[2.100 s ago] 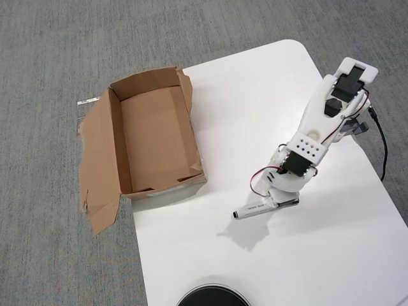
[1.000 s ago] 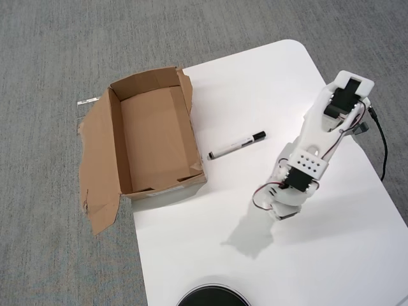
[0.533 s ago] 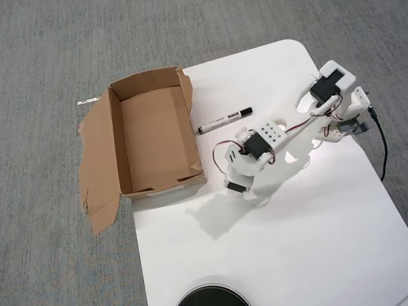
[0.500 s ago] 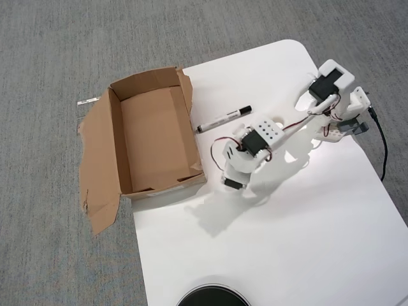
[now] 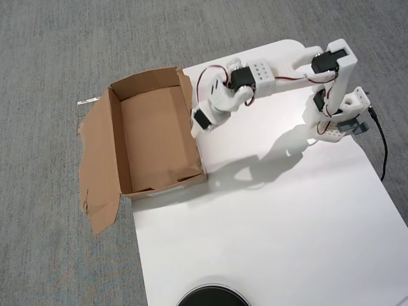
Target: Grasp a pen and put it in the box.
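Note:
An open brown cardboard box (image 5: 156, 137) lies at the left edge of the white table, its flaps spread over the carpet. The white arm reaches from its base at the right across to the box. My gripper (image 5: 196, 122) hangs right at the box's right wall, by the upper part of that wall. Its fingers point down and are hidden under the wrist and its black motor, so the jaws' state does not show. No pen shows in the gripper, in the box or on the table. The box floor that shows is bare.
The arm's base (image 5: 341, 118) is clamped at the white table's (image 5: 274, 217) far right edge, with a black cable beside it. A dark round object (image 5: 213, 298) sits at the bottom edge. A thin pale strip (image 5: 89, 101) lies on the grey carpet left of the box.

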